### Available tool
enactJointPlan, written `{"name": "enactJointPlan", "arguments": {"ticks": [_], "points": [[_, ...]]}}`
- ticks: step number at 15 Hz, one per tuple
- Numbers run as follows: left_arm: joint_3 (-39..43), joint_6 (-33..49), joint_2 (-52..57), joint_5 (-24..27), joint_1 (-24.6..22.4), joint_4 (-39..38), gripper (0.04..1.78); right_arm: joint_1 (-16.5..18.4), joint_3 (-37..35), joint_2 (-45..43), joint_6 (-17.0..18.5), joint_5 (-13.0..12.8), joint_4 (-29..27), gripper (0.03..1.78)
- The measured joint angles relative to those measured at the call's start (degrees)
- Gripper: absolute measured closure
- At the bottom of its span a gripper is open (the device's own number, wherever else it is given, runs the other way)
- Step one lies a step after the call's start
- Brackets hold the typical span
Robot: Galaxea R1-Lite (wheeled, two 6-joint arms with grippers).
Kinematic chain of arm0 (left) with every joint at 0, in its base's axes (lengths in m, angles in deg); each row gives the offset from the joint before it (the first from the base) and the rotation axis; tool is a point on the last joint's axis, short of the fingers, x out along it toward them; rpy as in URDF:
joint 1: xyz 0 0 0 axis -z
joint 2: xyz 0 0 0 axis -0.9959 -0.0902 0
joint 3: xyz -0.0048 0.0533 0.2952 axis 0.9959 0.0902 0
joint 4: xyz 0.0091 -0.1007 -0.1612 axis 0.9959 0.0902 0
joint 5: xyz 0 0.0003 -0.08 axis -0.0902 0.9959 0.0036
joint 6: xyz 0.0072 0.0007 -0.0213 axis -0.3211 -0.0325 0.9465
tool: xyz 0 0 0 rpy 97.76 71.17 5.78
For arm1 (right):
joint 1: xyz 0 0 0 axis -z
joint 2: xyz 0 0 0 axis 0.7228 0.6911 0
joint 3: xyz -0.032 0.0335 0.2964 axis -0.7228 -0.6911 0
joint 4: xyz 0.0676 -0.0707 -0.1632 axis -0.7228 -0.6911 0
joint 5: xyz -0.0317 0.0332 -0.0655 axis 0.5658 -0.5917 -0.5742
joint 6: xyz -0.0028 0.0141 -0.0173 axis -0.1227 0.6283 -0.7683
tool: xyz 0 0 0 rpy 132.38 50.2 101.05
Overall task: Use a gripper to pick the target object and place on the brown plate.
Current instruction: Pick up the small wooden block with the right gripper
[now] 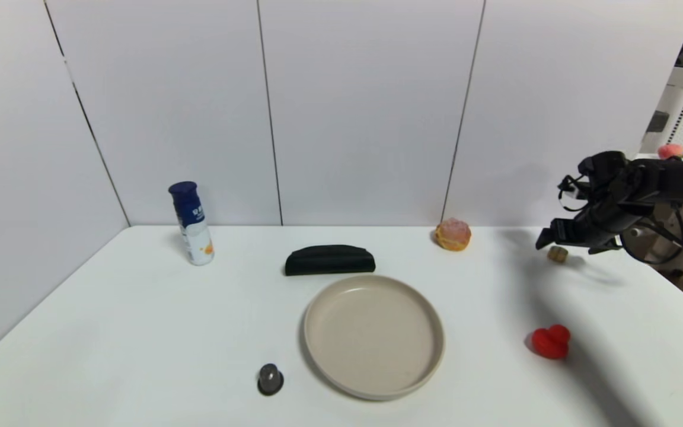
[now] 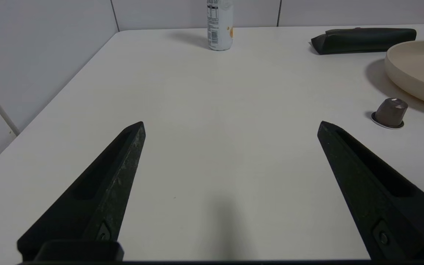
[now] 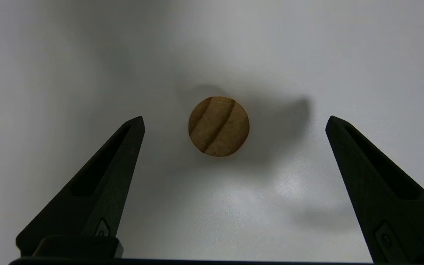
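Observation:
The small tan wooden cylinder (image 1: 557,254) stands on the white table at the far right. In the right wrist view its round grained top (image 3: 219,126) lies between and just beyond my open fingers. My right gripper (image 1: 561,237) hovers above it, open and empty, not touching it; it also shows in the right wrist view (image 3: 235,119). The brown plate (image 1: 373,335) lies empty at the table's middle front; its rim shows in the left wrist view (image 2: 414,73). My left gripper (image 2: 231,124) is open and empty, low over the table's left front, out of the head view.
A red toy duck (image 1: 550,341) sits right of the plate. An orange-pink pastry (image 1: 453,235) is at the back. A black pouch (image 1: 329,260) lies behind the plate. A blue-capped bottle (image 1: 192,224) stands back left. A grey capsule (image 1: 270,379) sits left of the plate.

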Motion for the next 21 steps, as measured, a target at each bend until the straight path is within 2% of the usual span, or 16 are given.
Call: {"name": "enactJointPlan", "arguments": {"ticks": [4,9,11,14,15,18,21], "points": [[0.00,0.00,0.00,0.00,-0.02,0.00,0.13,-0.39,0.02,0.94,-0.20,0.07,3.01,0.11],[0.00,0.02,0.00,0.00,0.00,0.00,0.13,0.18,0.02,1.52,-1.07,-0.02,3.01,0.11],[0.00,0.00,0.00,0.00,0.00,0.00,0.13,0.21,0.02,1.66,-1.11,-1.24,2.82,0.11],[0.00,-0.01,0.00,0.02,0.02,0.00,0.13,0.22,-0.06,1.77,-1.16,-1.49,2.51,0.11],[0.00,0.00,0.00,0.00,0.02,0.00,0.13,0.11,-0.06,1.82,-1.22,-1.46,2.51,0.22],[0.00,0.02,0.00,-0.02,-0.02,0.02,0.13,-0.20,-0.06,1.85,-1.19,-1.49,2.51,0.70],[0.00,0.00,0.00,0.02,-0.02,0.00,0.13,-0.63,-0.06,1.85,-1.18,-1.49,2.60,1.02]]}}
